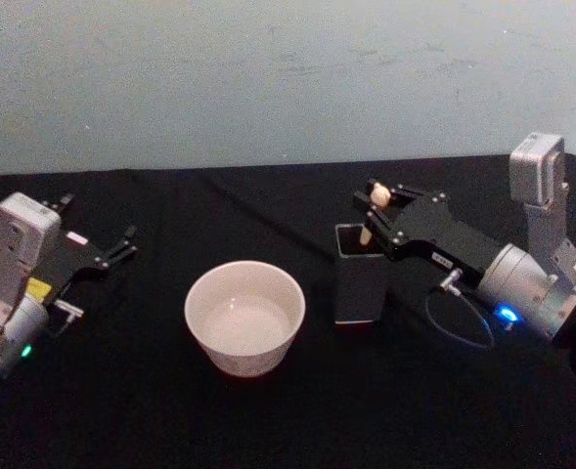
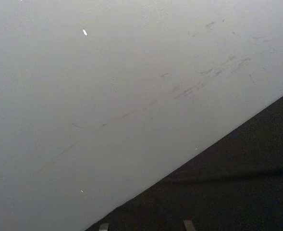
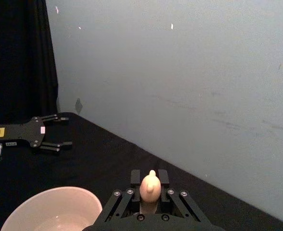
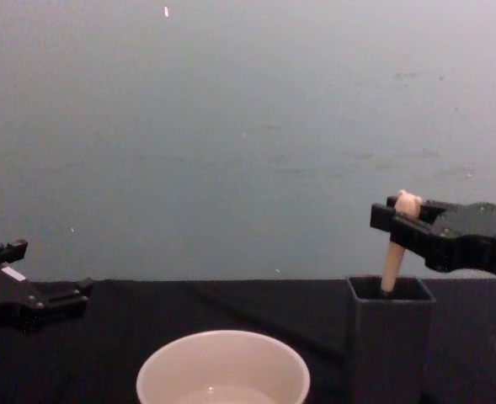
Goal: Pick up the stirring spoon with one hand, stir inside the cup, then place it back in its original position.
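Spoon (image 4: 393,252) knob between right gripper (image 4: 397,220) jaws, above holder (image 4: 390,337).

Stirring spoon (image 4: 390,265) bowl hidden inside holder (image 4: 390,337), presumably upright.

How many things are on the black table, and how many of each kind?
Cups: 1, the cream cup
Spoons: 1, the stirring spoon, standing in the holder
Holders: 1, the dark square holder
Robot grippers: 2, the left gripper and the right gripper at the spoon's knob
Total: 5
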